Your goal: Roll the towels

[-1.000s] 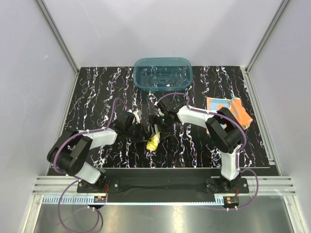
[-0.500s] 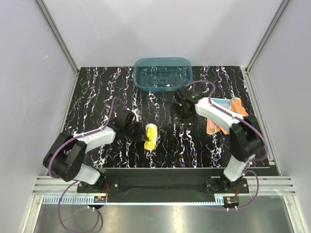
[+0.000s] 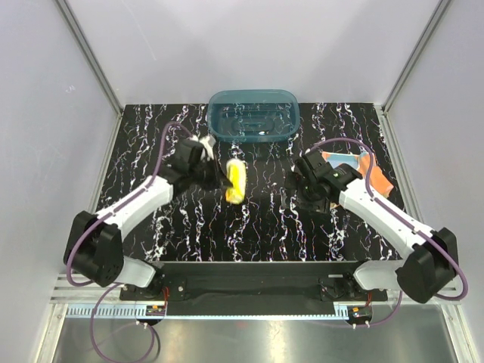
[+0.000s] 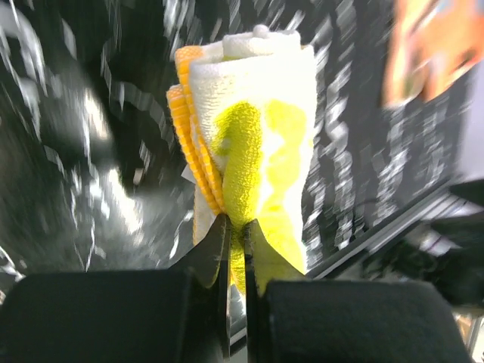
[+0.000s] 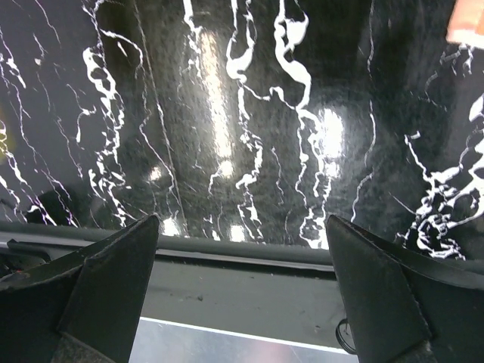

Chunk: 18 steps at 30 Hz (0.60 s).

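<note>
Left wrist: yellow towel point(image 4: 257, 136) pinched between jaws.

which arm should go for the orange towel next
Right. Its gripper is open and empty, and that arm lies close beside the orange towel on the right of the table. The left gripper is shut on the rolled yellow towel, farther away.

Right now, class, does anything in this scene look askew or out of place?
The yellow towel, pinched in the left gripper, is rolled unevenly: its layers stick out stepped at one end. The orange towel lies rumpled and unrolled off to the right.
</note>
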### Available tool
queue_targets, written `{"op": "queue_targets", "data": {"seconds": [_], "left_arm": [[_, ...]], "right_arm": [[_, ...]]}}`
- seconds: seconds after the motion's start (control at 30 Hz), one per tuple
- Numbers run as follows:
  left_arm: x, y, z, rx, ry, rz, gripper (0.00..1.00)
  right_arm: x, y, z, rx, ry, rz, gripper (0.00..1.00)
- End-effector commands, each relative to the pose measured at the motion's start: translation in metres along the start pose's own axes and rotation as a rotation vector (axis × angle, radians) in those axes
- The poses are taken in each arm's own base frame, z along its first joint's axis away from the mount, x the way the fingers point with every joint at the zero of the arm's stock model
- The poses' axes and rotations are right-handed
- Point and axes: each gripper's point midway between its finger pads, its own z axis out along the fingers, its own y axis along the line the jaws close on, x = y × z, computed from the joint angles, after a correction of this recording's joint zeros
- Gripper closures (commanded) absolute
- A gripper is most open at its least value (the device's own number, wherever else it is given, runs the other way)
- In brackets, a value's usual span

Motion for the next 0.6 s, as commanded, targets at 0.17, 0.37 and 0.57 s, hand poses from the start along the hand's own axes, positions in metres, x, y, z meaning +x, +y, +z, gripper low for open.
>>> {"op": "queue_targets", "data": {"seconds": [0.17,0.37,0.57], "left_arm": [[-0.152,-0.057,-0.029,0.13,-0.192,0.099,1.0],[-0.229,-0.035,0.015,0.141,-0.161,0.073,1.0],[-0.295,-0.008,0.066,0.18,-0.204,0.058,1.0]], "right_arm": [[-0.006,0.005,-0.015,-0.045,-0.059,-0.025,0.0],[-0.014,0.017,-0.003,-0.072,-0.045,-0.073,0.0],[-0.014,0.03,0.011,-0.119,-0.018,-0.102,0.0]]}}
